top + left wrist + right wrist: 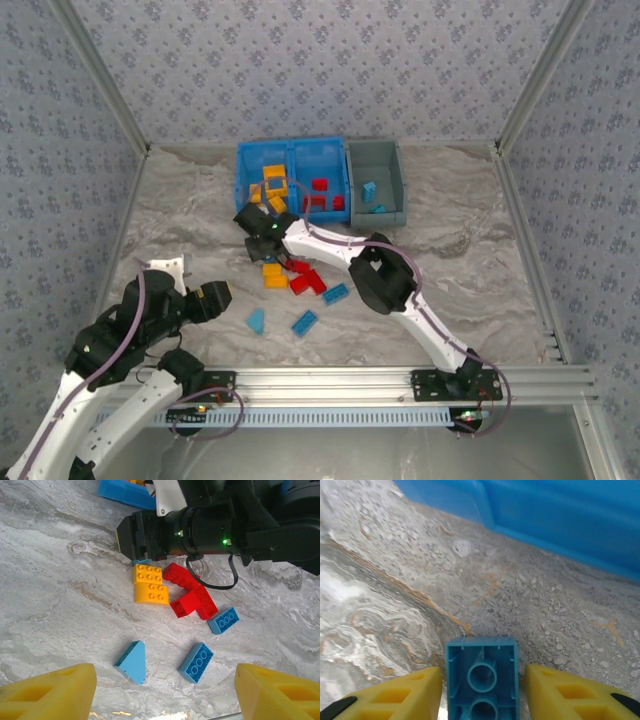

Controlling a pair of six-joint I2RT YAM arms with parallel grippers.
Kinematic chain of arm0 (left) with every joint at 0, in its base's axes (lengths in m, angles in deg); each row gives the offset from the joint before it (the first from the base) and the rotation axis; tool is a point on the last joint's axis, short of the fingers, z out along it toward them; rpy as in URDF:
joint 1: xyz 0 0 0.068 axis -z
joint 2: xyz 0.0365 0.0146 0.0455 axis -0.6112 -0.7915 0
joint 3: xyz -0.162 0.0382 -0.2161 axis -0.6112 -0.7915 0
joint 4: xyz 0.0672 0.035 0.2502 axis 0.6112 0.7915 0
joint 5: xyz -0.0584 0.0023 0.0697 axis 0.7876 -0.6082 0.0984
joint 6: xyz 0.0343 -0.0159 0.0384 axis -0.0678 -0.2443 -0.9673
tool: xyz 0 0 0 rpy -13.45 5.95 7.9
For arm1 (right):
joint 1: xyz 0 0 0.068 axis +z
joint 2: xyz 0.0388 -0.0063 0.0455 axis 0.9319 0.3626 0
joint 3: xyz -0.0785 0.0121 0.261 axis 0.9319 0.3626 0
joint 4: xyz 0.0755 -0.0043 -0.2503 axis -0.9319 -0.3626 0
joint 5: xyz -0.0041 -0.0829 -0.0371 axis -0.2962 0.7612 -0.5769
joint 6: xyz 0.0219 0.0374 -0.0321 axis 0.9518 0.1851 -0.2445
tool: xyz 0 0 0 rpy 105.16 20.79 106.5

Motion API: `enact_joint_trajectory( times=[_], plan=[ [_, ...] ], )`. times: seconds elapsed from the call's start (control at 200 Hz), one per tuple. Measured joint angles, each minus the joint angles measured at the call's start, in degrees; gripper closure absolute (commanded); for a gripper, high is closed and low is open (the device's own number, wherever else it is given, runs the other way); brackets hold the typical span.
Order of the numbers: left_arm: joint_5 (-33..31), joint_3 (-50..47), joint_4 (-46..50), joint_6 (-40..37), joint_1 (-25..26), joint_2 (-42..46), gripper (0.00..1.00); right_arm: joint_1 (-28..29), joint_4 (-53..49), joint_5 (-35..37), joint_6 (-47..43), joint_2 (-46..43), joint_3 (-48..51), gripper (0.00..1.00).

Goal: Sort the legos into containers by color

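Two bins stand just beside each other at the far side of your table (470,260): a blue bin (318,143) with two compartments, and a grey bin (385,150) at its right end. Orange-yellow bricks (274,183) lie in the blue bin's left compartment and red bricks (322,190) in its right one. Light blue bricks (371,192) lie in the grey bin.

Your right gripper (257,222) reaches across to the table just in front of the blue bin's left compartment. A light blue brick (481,670) sits between its fingers (395,700), with its hollow underside turned to the wrist camera. A thin gap shows on either side, so the fingers are not yet pressing on it.

Nearer to you than that gripper, loose pieces lie on the table. An orange-yellow pair (150,584) lies touching, with a red cluster (192,595) right beside it and an upturned blue brick (223,620) at the cluster's edge. Another blue block (196,662) and a light blue wedge (132,661) lie apart, closer to you.

Your left gripper (165,692) hovers at the near left, well apart from the pile. Its fingers are spread wide with nothing between them.
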State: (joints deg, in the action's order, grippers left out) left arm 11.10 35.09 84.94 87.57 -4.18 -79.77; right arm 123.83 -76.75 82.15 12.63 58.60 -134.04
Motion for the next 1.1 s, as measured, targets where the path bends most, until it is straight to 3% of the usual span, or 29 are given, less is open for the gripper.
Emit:
enact_joint_trajectory(
  times=[0.095,0.29,0.545,0.69,0.884,0.964,1.099],
  plan=[
    [0.28,0.00,-0.37,0.00,0.00,-0.04,0.27,0.00,-0.55,0.39,-0.02,0.76,0.00,0.55],
    [0.59,0.00,-1.51,0.02,0.00,-0.57,0.28,0.00,-0.70,0.24,-0.22,0.81,-0.48,0.70],
    [2.05,0.48,-3.74,0.00,0.00,-3.41,0.29,0.07,0.63,0.98,-1.79,-3.26,3.26,0.72],
    [3.82,2.05,-7.82,-0.07,0.00,-7.10,0.28,0.17,1.70,2.86,-3.43,-12.63,6.82,0.73],
    [6.75,6.19,-16.55,-0.48,1.99,-17.09,0.29,-1.79,5.88,5.86,-4.39,-33.31,18.23,0.72],
    [6.75,8.02,-20.55,-0.76,5.46,-21.66,0.29,-5.97,7.37,6.47,-4.33,-41.46,25.24,0.72],
    [4.92,10.82,-27.80,-1.66,13.79,-31.01,0.29,-18.27,8.39,6.10,-3.41,-48.92,36.22,0.72]
  ],
)
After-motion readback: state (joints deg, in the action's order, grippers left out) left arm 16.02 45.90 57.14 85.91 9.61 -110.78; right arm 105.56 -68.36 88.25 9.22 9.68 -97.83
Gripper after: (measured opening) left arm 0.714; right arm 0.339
